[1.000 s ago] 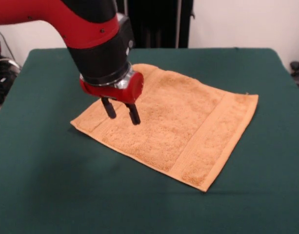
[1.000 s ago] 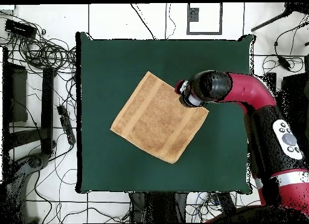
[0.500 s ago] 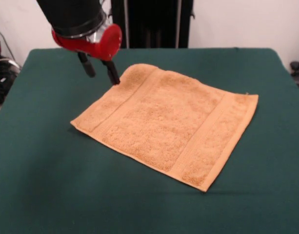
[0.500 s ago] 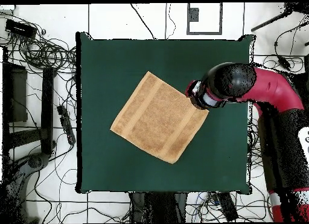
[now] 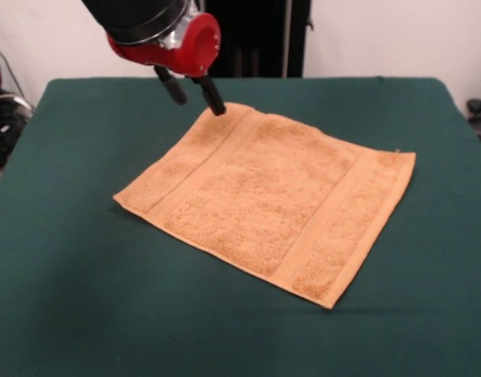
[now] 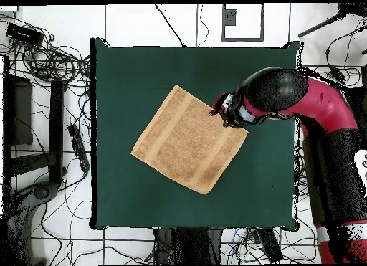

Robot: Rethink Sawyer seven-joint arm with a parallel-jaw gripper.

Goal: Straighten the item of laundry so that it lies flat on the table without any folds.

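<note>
Towel (image 5: 271, 200): we see an orange-tan terry square spread out on the desk (image 5: 83, 298), turned so it sits like a diamond against the desk edges. In the overhead view the towel (image 6: 188, 139) lies about mid-desk.
Towel surface: we read it as flat, with no folded-over corner showing in either view. All four corners look laid out.
Bands: we note two flat woven strips, each running just inside one of two opposite towel edges.
Desk: dark green felt-like cover, much bigger than the towel, with bare green on every side of the towel. The overhead view shows the desk (image 6: 122, 191) as a full rectangle.
Hand (image 5: 191, 90): two dark fingers pointing down and spread apart with a clear gap between them; we call it released, nothing between the fingers.
Hand vs towel: in the front view one fingertip sits right at the towel's far corner and the other hangs beside that corner over green. The tip does not touch the cloth but hovers well above it.
Hand, overhead (image 6: 222, 114): at the towel corner nearest the arm, mostly hidden under the wrist.
Arm (image 6: 315, 112): red and black, reaching in over the desk edge toward that same towel corner.
Floor (image 6: 43, 62): pale tiles with loose black cables beside the desk.
</note>
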